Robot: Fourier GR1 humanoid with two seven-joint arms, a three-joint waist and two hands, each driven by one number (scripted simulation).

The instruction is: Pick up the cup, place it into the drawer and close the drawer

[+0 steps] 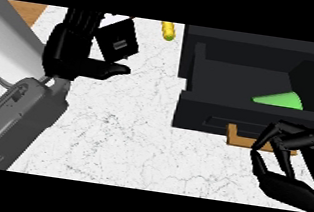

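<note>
The green cup (280, 99) lies on its side inside the open black drawer (212, 108), towards its right front corner. In front of the drawer's tan handle (239, 136), the right hand (289, 164) hovers with fingers curled, holding nothing. Across the white marbled desk (133, 135), the left hand (74, 56) rests open, fingers up. A yellow object (168, 30) lies at the far edge.

Kitchen: marble counter (133, 140), open drawer (211, 113).
</note>
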